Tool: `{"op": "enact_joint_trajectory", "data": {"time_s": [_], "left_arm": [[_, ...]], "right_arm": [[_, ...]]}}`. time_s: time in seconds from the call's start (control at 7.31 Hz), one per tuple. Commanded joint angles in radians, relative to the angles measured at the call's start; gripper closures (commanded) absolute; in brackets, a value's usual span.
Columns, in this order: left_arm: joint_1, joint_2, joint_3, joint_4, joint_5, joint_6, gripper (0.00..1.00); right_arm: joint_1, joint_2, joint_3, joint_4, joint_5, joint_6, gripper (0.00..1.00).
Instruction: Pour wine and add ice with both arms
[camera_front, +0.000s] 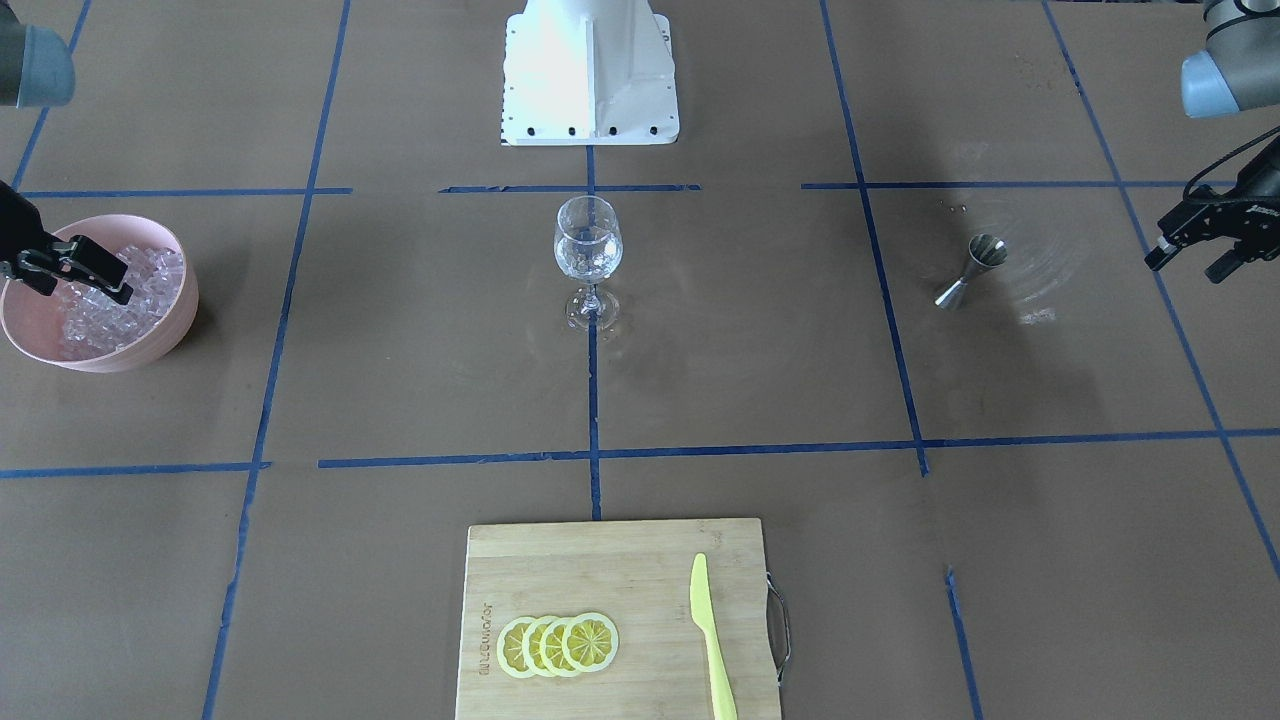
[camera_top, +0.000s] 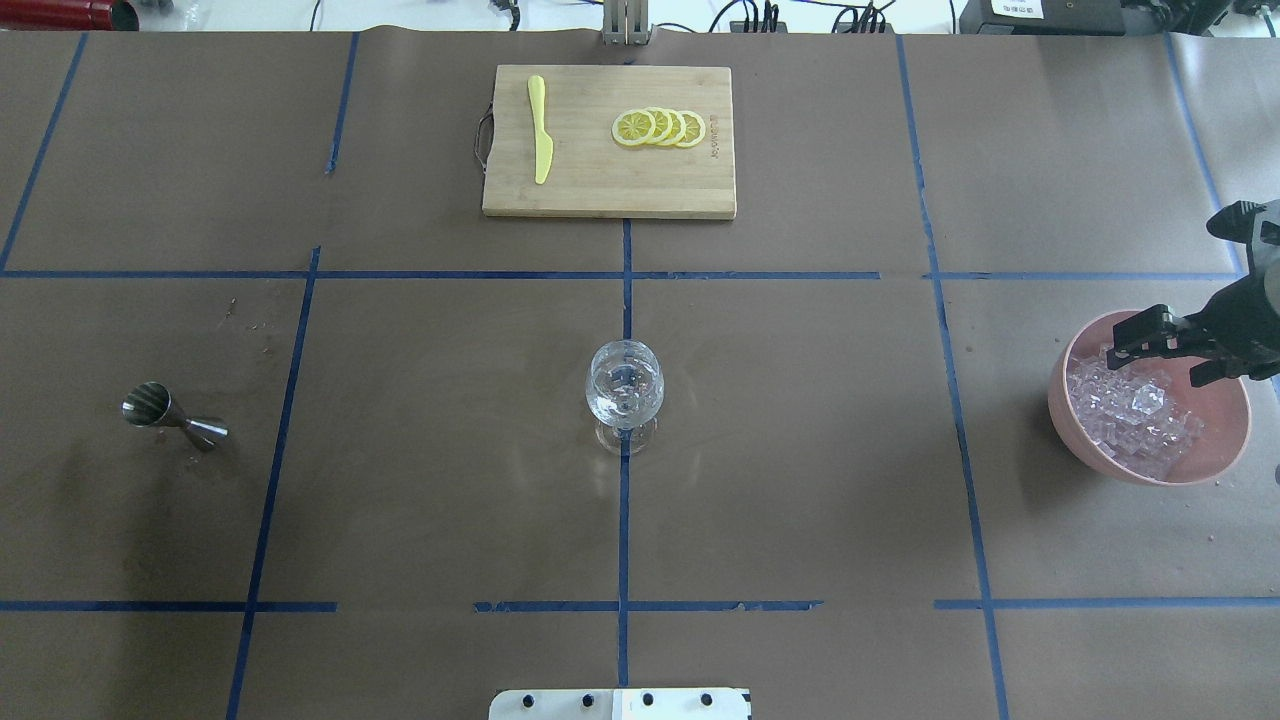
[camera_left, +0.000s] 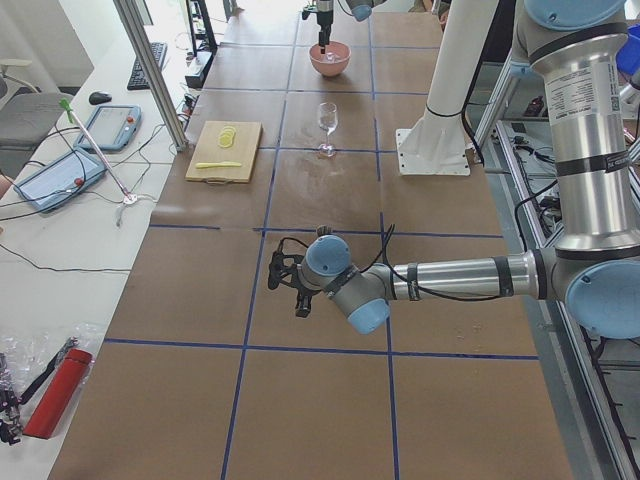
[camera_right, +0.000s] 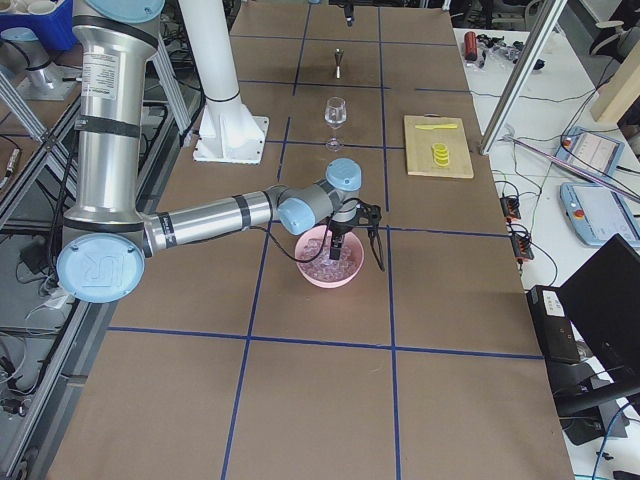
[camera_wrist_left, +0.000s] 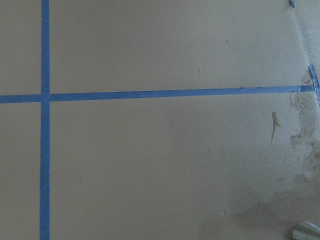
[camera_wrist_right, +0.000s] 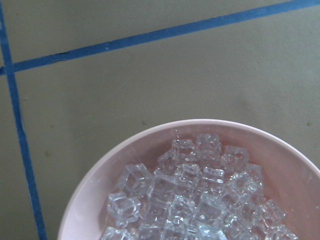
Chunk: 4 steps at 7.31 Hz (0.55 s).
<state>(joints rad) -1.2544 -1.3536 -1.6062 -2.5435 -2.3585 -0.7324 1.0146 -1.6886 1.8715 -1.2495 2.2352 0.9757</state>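
Observation:
A clear wine glass (camera_front: 588, 250) stands at the table's centre (camera_top: 624, 392). Something clear glints low in its bowl. A pink bowl (camera_front: 165, 335) holds the ice (camera_front: 105, 310), many small glassy cubes, also in the overhead view (camera_top: 1135, 415) and the right wrist view (camera_wrist_right: 195, 200). My right gripper (camera_front: 85, 292) hangs open just above the ice, holding nothing (camera_top: 1165, 358). A steel jigger (camera_front: 970, 270) sits on the left side (camera_top: 170, 413). My left gripper (camera_front: 1186, 266) is open and empty, raised beyond the jigger near the table's end.
A wooden cutting board (camera_front: 600, 570) at the operators' edge carries lemon slices (camera_front: 558, 644) and a yellow knife (camera_front: 712, 640). The white base block (camera_front: 590, 75) stands behind the glass. Wet stains (camera_front: 1040, 290) lie by the jigger. Blue tape lines cross the brown paper.

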Motion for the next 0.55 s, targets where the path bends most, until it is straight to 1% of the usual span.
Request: {"op": "enact_joint_trajectory", "data": {"time_s": [0.0,0.14,0.27,0.41], "left_arm": [[-0.003,0.007,-0.011,0.002,-0.002,-0.005,0.0],[-0.003,0.007,-0.012,0.002,-0.002,-0.005,0.0],[-0.005,0.007,-0.015,0.002,-0.002,-0.007,0.0],[-0.007,0.008,-0.023,0.002,-0.002,-0.018,0.0]], "right_arm": [[-0.024,-0.002,-0.046,0.001,-0.02,0.055,0.06],[-0.027,-0.002,-0.06,0.001,-0.019,0.057,0.12],[-0.028,0.0,-0.052,0.002,-0.014,0.076,0.71],[-0.028,0.0,-0.046,0.002,-0.011,0.099,1.0]]}}
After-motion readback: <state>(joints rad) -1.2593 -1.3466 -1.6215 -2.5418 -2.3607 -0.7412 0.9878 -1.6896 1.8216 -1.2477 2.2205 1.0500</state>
